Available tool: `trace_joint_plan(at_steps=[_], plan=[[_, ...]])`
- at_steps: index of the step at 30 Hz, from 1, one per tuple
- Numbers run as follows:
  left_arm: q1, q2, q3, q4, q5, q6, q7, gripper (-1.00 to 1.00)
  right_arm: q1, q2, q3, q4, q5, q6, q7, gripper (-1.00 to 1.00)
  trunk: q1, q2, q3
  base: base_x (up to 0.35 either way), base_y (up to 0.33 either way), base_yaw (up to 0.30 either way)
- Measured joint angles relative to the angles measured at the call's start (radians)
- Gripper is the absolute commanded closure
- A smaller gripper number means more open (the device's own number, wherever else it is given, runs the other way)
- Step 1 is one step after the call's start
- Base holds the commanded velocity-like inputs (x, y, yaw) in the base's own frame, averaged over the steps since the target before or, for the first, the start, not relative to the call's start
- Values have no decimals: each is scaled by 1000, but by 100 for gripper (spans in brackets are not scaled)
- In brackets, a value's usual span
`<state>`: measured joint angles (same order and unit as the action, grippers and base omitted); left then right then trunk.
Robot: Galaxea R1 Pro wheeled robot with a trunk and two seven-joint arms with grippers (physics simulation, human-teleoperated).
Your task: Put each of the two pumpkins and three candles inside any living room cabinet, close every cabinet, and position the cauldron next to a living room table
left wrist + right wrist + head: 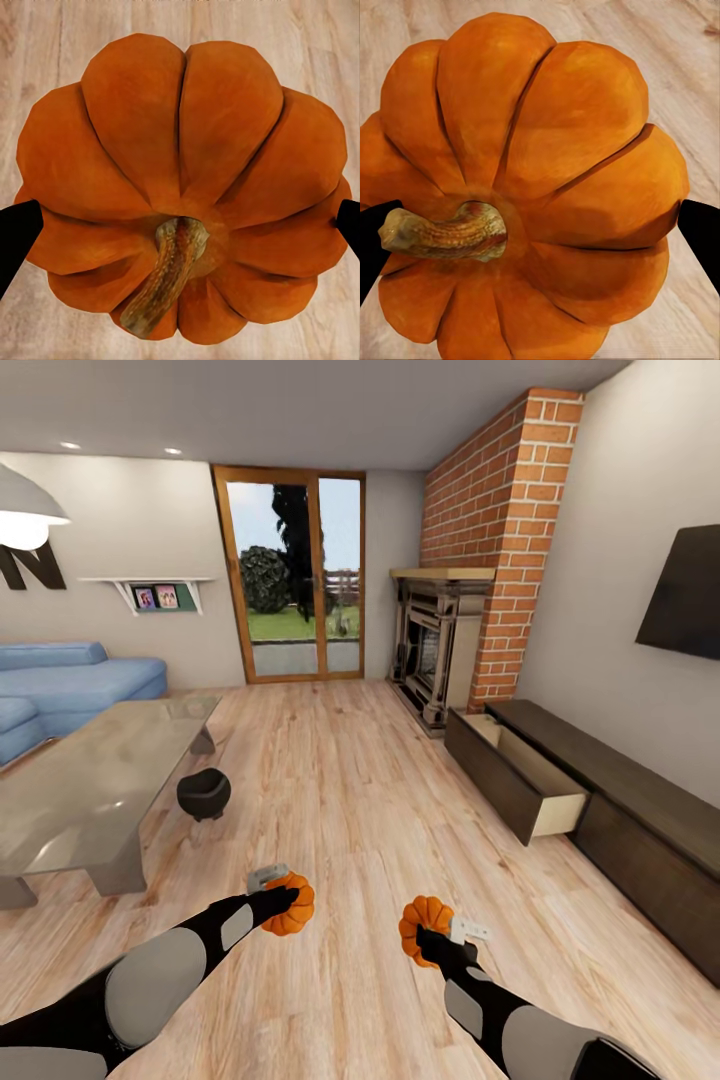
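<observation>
I hold an orange pumpkin in each hand above the wood floor. My left gripper [286,905] is shut on one pumpkin [292,906] [180,187], its black fingertips [16,236] pressing both sides. My right gripper [428,932] is shut on the other pumpkin [424,926] [521,187], stem toward the camera. The long dark-brown cabinet [640,810] runs along the right wall, with one drawer [520,770] pulled open and its pale inside bare. The black cauldron [204,793] sits on the floor beside the glass-topped table [95,790]. The candles are out of view.
A stone fireplace [435,650] under a red brick chimney [500,530] stands past the cabinet's far end. A black TV [685,595] hangs above the cabinet. A blue sofa [70,685] is at the left, glass doors [295,575] at the back.
</observation>
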<state>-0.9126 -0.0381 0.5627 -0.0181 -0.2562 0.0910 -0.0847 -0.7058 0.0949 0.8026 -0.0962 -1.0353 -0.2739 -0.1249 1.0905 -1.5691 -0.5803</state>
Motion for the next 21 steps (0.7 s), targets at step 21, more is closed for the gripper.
trace_joint_plan(at_steps=[21], plan=[[0,-3,0,0,0,1,0,100,9,16,0,0,-1,0,0,100,-81,147,66,0,0,0]])
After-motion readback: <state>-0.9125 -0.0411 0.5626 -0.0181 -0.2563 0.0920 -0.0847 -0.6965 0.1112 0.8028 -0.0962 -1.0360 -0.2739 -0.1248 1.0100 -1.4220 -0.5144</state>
